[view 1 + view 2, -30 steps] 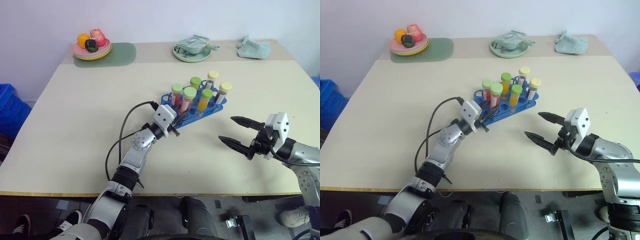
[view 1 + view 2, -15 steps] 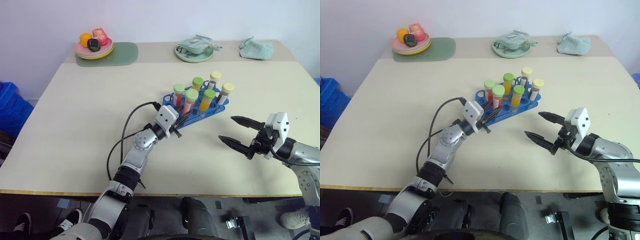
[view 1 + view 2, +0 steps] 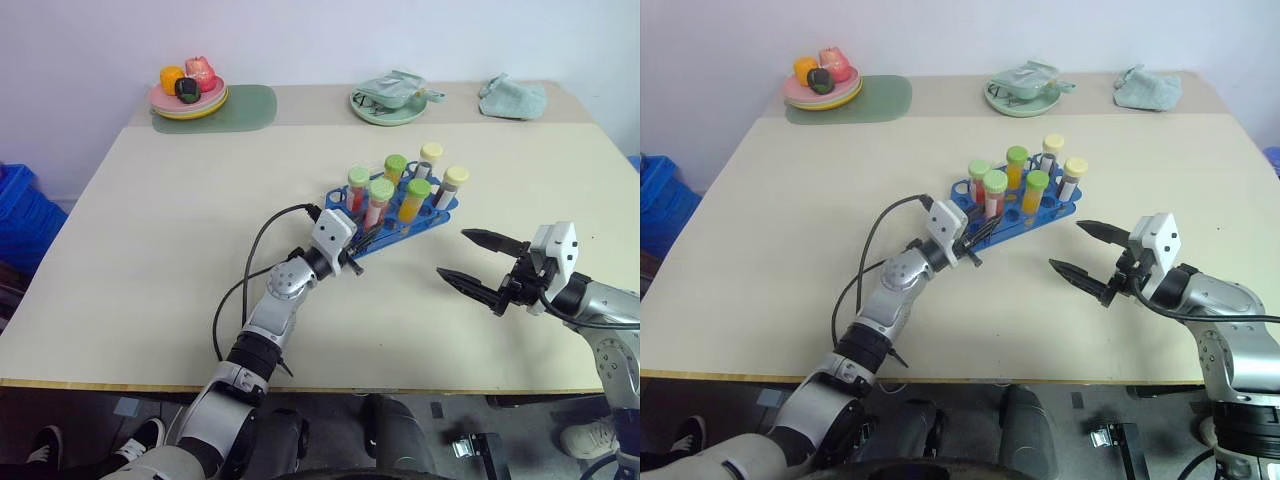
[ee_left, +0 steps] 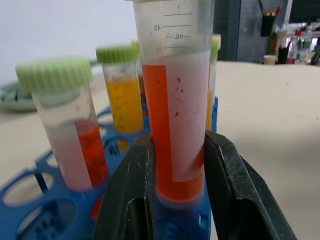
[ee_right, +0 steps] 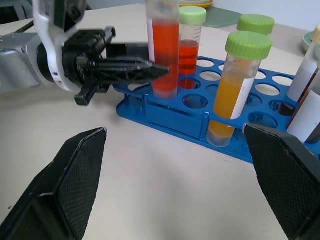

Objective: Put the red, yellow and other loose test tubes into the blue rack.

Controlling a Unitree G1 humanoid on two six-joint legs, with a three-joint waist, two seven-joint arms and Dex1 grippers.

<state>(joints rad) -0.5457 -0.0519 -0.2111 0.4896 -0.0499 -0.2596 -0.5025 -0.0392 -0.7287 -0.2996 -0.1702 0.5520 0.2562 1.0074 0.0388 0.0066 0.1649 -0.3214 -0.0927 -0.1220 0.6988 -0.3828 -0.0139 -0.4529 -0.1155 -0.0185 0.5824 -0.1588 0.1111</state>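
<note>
At the near corner of the blue rack (image 3: 396,217), our left gripper (image 4: 175,165) is clenched on a red-filled test tube (image 4: 176,110), its base still above the rack. Over the last second nothing on the table has shifted: the tube is held upright above the rack, the left hand has stayed put, and our right gripper (image 3: 480,262) has kept hovering with its fingers spread wide and empty, near the rack's right end but well apart from it. We judge the insertion and the letting-go still to come (the grip has not eased at all). Five capped tubes stand in the rack: three with green caps, among them a yellow-orange one (image 5: 241,85), and two with pale yellow caps (image 3: 452,176). We see no loose tube lying on the table (image 3: 160,230), so the task looks close to finished.

That table is a pale beige top, bare around the rack. Along its far edge sit a plate of toy fruit (image 3: 188,88) on a green mat, a green plate (image 3: 386,103) holding something crumpled, and a pale green cloth (image 3: 512,97). Behind it is a plain light wall, with a blue crate (image 3: 18,215) on the floor to our left.
</note>
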